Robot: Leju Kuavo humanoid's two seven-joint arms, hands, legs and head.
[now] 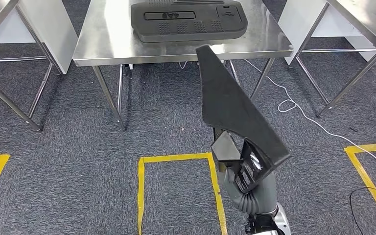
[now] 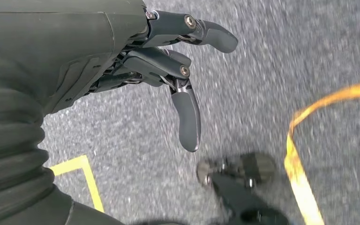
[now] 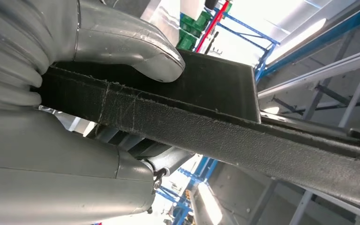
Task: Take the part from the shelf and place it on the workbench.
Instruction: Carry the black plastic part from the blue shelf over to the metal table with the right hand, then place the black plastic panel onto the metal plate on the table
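My right hand (image 1: 242,169) grips a flat black part (image 1: 230,105) by its lower end and holds it upright, its tip reaching up toward the front edge of the steel workbench (image 1: 103,39). In the right wrist view the thumb (image 3: 131,42) presses on the part's (image 3: 225,126) face, with its rough edge running across the picture. A similar black moulded part (image 1: 188,20) lies flat on the workbench top. My left hand (image 2: 168,65) hangs over the grey carpet with its fingers spread and nothing in them.
Steel tables stand at the left (image 1: 10,19) and right (image 1: 362,19) of the workbench. Yellow tape (image 1: 176,159) marks boxes on the carpet. A white cable (image 1: 298,110) trails across the floor at the right, near the workbench leg.
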